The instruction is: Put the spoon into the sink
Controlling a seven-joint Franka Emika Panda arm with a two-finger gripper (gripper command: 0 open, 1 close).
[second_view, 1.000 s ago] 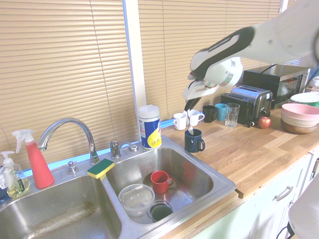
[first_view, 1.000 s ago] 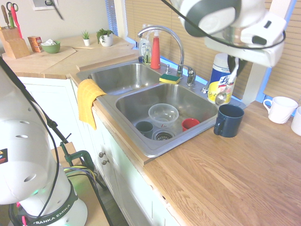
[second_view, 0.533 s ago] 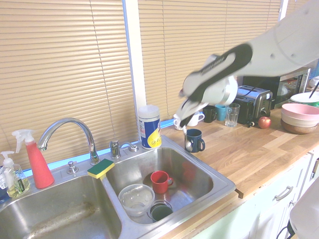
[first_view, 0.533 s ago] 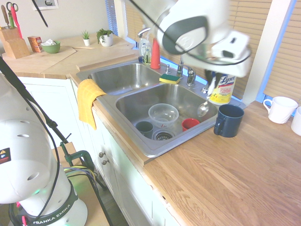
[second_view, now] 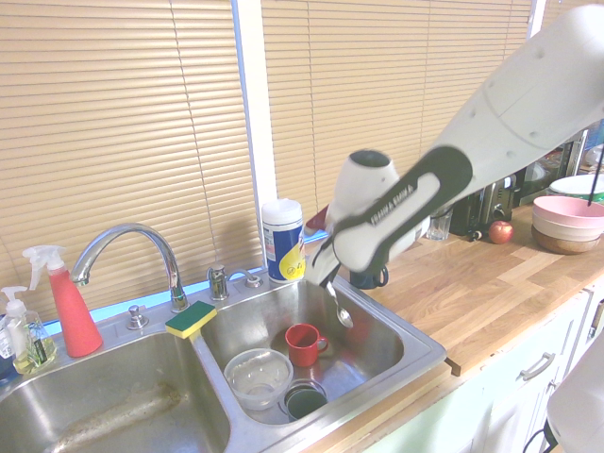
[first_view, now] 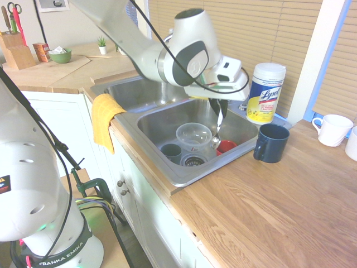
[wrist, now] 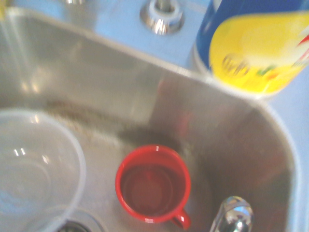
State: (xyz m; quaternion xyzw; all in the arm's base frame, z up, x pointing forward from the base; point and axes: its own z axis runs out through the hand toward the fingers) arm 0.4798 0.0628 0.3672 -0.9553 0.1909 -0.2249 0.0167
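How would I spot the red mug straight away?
Find the steel double sink under the blinds, then the basin nearer the wipes tub. Inside, beside a clear bowl, sits the mug: the only red thing there, with a small handle.

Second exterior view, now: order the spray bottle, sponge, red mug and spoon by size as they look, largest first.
1. Spray bottle
2. Sponge and red mug: too alike to rank
3. Spoon

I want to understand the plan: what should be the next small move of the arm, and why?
Probably lower the spoon a little, then release: the shut end effector holds it over the basin with the red mug.
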